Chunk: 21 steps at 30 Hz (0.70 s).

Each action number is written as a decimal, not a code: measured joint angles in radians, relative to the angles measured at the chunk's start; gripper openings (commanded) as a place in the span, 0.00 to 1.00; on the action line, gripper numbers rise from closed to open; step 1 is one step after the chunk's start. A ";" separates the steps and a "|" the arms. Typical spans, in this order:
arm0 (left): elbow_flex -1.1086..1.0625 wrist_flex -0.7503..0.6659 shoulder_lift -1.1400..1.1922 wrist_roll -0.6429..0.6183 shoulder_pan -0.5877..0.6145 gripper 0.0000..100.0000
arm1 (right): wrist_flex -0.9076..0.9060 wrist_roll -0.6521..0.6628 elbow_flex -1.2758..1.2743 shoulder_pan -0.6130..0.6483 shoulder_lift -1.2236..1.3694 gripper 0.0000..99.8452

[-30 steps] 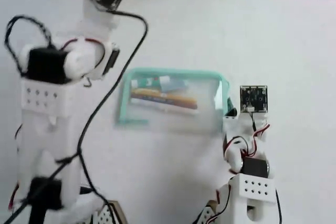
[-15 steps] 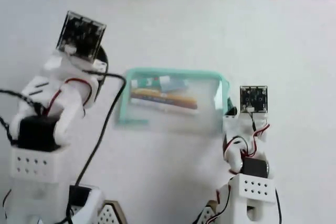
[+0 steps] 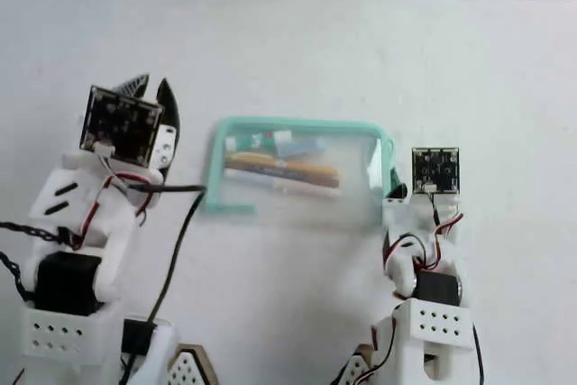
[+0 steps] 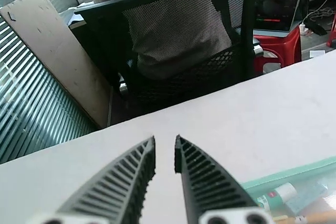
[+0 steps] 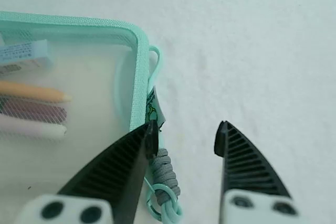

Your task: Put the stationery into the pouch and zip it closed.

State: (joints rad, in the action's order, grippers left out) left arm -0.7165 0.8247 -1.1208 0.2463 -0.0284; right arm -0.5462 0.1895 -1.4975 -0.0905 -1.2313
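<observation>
I've got 3 feeds here: the high cam is fixed up high and looks pretty much straight down on the white table (image 3: 297, 42), far edge at the top of frame. The left wrist cam sits behind the left gripper (image 4: 164, 145) and points low, nearly level across the table out to a mesh chair (image 4: 178, 40) in the room, while the right wrist cam aims steeply down past the right gripper (image 5: 186, 129), really close to the tabletop. All 3 share the pouch (image 3: 297, 173), the left catching just a corner and the right its zipper-pull end.
</observation>
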 measured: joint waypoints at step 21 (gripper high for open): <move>-0.006 0.087 -0.196 0.000 -0.017 0.09 | -0.141 0.000 0.025 0.000 -0.104 0.18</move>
State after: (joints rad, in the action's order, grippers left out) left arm -0.7227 0.9122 -1.3172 0.2463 -0.0453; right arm -0.6874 0.1895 -1.4730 -0.0905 -1.3357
